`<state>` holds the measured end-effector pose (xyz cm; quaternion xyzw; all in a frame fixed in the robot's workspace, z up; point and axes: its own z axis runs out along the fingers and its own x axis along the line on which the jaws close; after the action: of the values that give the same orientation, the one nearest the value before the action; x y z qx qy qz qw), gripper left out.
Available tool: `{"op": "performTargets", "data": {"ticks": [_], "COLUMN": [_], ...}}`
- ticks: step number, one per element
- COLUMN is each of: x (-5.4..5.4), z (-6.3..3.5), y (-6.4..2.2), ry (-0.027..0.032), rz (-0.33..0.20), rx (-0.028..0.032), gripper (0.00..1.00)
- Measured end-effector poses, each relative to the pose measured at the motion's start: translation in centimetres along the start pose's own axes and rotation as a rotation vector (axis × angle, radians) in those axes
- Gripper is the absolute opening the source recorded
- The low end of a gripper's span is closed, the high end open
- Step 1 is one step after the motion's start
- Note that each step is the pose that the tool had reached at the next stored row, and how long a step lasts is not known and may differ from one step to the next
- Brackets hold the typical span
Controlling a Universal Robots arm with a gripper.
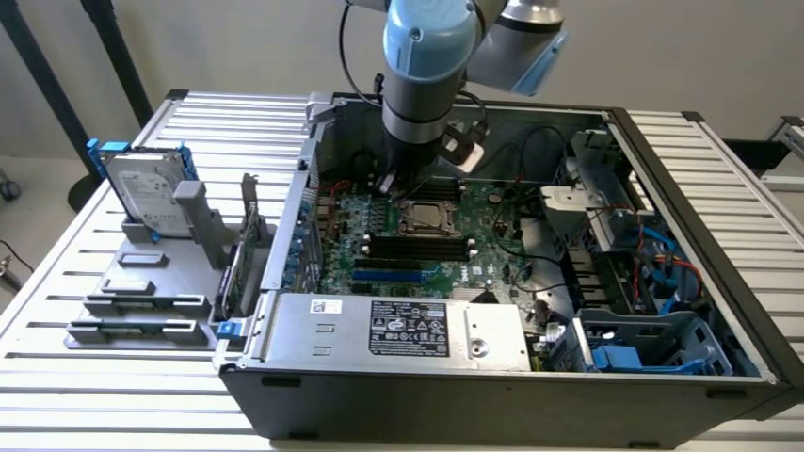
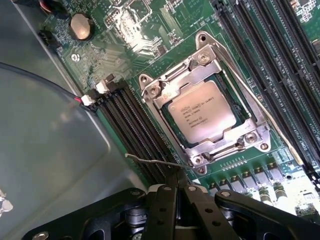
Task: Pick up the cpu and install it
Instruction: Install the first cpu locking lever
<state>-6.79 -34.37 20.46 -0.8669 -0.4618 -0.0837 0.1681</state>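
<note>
At the exterior view's left, on the slatted table [image 1: 75, 282], stands one grey fixture [image 1: 157, 282] holding one silver hard drive [image 1: 145, 193] upright in a blue bracket; just to its right sits one open computer case [image 1: 503, 377], its power supply [image 1: 402, 330] along the near wall and one green motherboard [image 1: 427, 245] lying flat inside; blue drive trays [image 1: 628, 353] fill the near right corner of the case.

One arm [image 1: 427, 66] reaches down from above into the far left part of the case; its gripper [image 2: 176, 186] has its fingers pressed together with nothing between them, and hangs just beside the socket frame [image 2: 260, 131], near a thin wire lever [image 2: 155, 161].

One cpu [image 2: 201, 111] lies seated flat in the socket, its pale metal top showing inside the silver frame; in the exterior view it [image 1: 425, 218] sits mid-board, just right of the gripper; dark memory slots [image 2: 135, 127] run on both sides of the socket; one coin cell [image 2: 81, 26] sits farther off on the board.
</note>
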Motion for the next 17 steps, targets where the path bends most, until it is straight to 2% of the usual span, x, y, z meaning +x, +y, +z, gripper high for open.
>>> {"op": "performTargets", "data": {"ticks": [4, 17], "x": [-0.06, 0.19], "z": [0.31, 0.76], "y": [0.04, 0.16], "ry": [-0.0060, -0.0115], "rz": [0.000, 0.000], "rx": [-0.0043, -0.0081], "gripper": [0.11, 0.11]}}
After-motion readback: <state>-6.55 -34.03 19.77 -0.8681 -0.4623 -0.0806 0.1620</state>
